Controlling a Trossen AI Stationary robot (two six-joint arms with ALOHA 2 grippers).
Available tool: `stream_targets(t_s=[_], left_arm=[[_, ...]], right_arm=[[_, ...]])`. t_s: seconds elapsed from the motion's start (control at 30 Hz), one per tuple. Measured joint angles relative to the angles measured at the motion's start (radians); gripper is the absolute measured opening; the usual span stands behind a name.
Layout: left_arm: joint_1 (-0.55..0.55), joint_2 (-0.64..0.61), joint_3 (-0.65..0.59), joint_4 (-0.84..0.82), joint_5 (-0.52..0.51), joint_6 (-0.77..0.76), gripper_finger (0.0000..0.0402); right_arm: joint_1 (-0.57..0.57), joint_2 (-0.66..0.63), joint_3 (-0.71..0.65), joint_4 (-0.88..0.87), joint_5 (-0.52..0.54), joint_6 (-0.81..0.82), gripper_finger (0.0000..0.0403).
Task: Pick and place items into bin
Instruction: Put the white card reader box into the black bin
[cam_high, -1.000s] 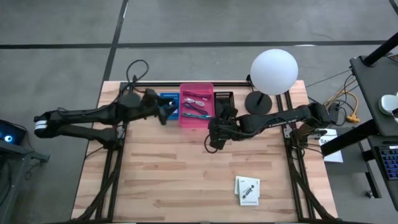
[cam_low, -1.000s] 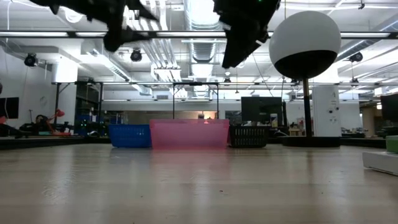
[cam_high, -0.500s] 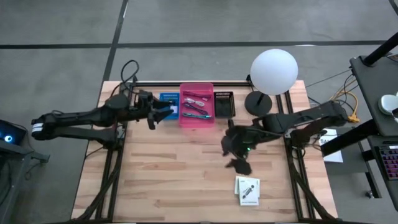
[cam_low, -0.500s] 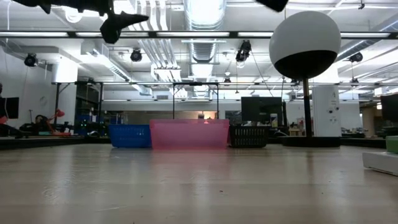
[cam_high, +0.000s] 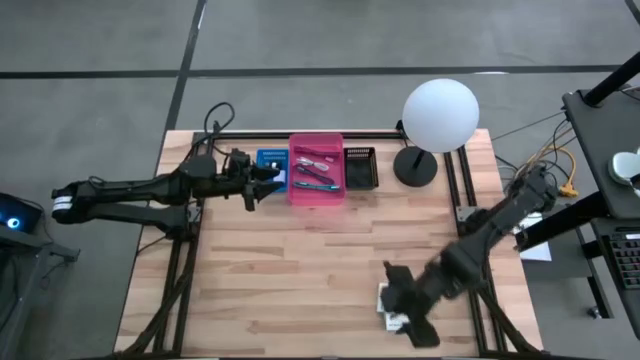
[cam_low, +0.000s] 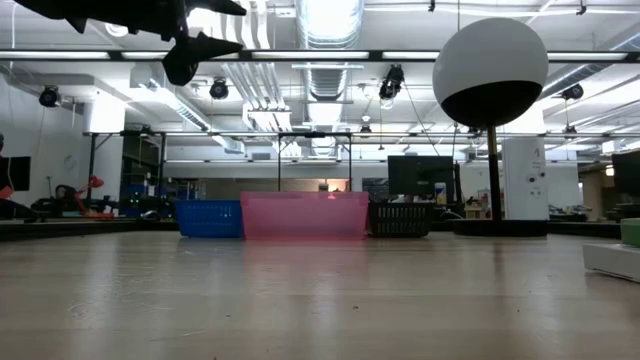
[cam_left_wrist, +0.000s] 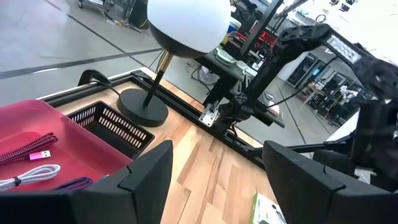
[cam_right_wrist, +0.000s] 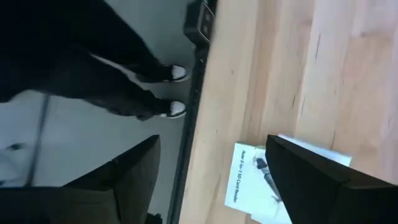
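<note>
The white card with a black mark (cam_high: 384, 297) lies flat near the table's near right corner. My right gripper (cam_high: 406, 306) hovers over it, open; in the right wrist view the card (cam_right_wrist: 261, 180) shows between the spread fingers of that gripper (cam_right_wrist: 211, 158). The pink bin (cam_high: 317, 170) at the far edge holds bundled cables: magenta, white, dark purple and teal. My left gripper (cam_high: 254, 186) hangs open and high beside the blue bin (cam_high: 270, 163), and it shows at the top of the low view (cam_low: 205, 30).
A black basket (cam_high: 360, 167) stands right of the pink bin, and the white globe lamp (cam_high: 440, 115) rises at the far right. A person's legs and shoes (cam_right_wrist: 165, 93) stand just off the table's edge. Bare wood fills the table's middle and near left.
My right gripper has swung from beside the pink bin toward the table's near edge and to the right, ending above the white card. It has left the low view. The bins and the card have not moved.
</note>
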Motion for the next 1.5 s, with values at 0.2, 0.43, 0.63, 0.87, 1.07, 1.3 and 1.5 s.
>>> stream_targets(t_s=[0.2,0.43,0.63,0.87,1.07,1.3,1.5], left_arm=[[0.0,-0.004,-0.001,-0.001,0.01,0.007,0.0232],[0.0,-0.002,-0.003,-0.002,0.023,0.009,0.0232],[0.0,-0.007,-0.018,-0.005,0.033,0.008,0.0232],[0.0,-0.008,-0.041,-0.003,0.039,0.0,0.0232],[0.0,-0.008,-0.05,-0.002,0.04,0.0,0.0232],[0.0,-0.008,-0.05,-0.001,0.04,0.0,0.0232],[0.0,-0.008,-0.05,-0.004,0.041,0.0,0.0232]], right_arm=[[0.113,0.119,0.0,0.009,0.1,0.172,0.0302],[0.169,0.275,0.013,0.006,0.1,0.237,0.0302],[0.173,0.388,0.041,-0.093,0.105,0.299,0.0281],[0.196,0.455,0.09,-0.12,0.205,0.293,0.0256],[0.211,0.461,0.122,-0.205,0.328,0.304,0.0247],[0.228,0.481,0.117,-0.18,0.338,0.213,0.0247],[0.234,0.532,0.12,-0.187,0.368,0.191,0.0246]])
